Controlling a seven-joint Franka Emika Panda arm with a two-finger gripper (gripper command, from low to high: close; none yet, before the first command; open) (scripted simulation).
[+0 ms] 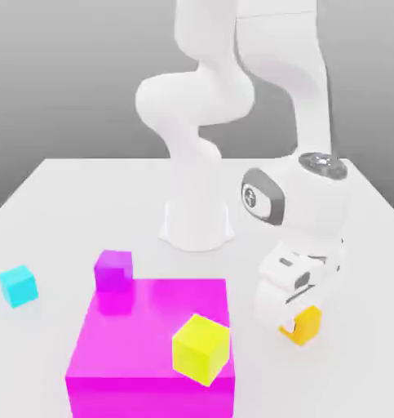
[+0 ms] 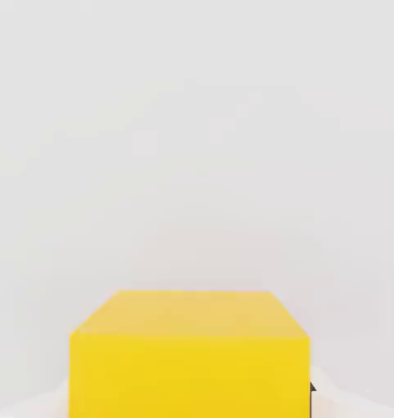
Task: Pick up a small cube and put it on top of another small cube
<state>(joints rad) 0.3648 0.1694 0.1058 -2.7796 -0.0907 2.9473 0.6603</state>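
Gripper (image 1: pixel 296 320) clamped on the small matte orange-yellow cube (image 1: pixel 303 325), low at lower right of the exterior view, resting on or just above the white surface (image 1: pixel 53 204). Target likely the small cyan cube (image 1: pixel 18 285) at far left. Risks: clipping the large magenta block (image 1: pixel 151 347) or its lemon-yellow cube (image 1: pixel 201 349) and small purple cube (image 1: pixel 113 270) if carried low; slipping if gripped off-centre; toppling on misaligned release.
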